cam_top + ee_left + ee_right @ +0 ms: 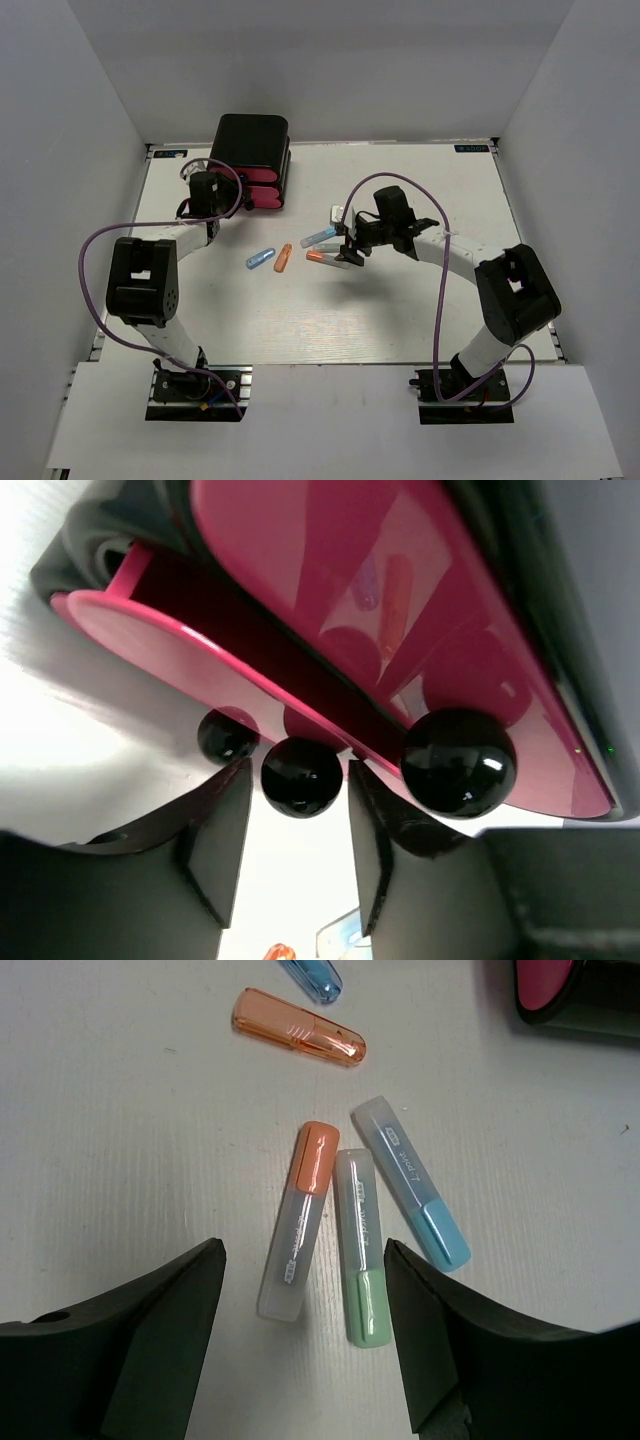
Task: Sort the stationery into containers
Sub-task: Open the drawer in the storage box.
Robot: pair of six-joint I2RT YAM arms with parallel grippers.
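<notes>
The black cabinet (250,140) holds pink drawers (400,590); the middle drawer front (150,640) stands slightly ajar. My left gripper (300,780) is at the drawer fronts (262,195), its jaws closed in on the middle black knob (302,776). Stationery lies mid-table: a blue piece (260,259), an orange piece (283,258), and under my right gripper (305,1248) an orange-capped one (300,1225), a green-capped one (357,1260) and a light-blue-capped one (410,1180). The right gripper (352,250) hovers open above these, holding nothing.
Two more black knobs (228,735) (458,762) flank the gripped one. A small white part sits on the right gripper. White walls enclose the table (300,320) on three sides. A corner of the cabinet (570,990) shows in the right wrist view.
</notes>
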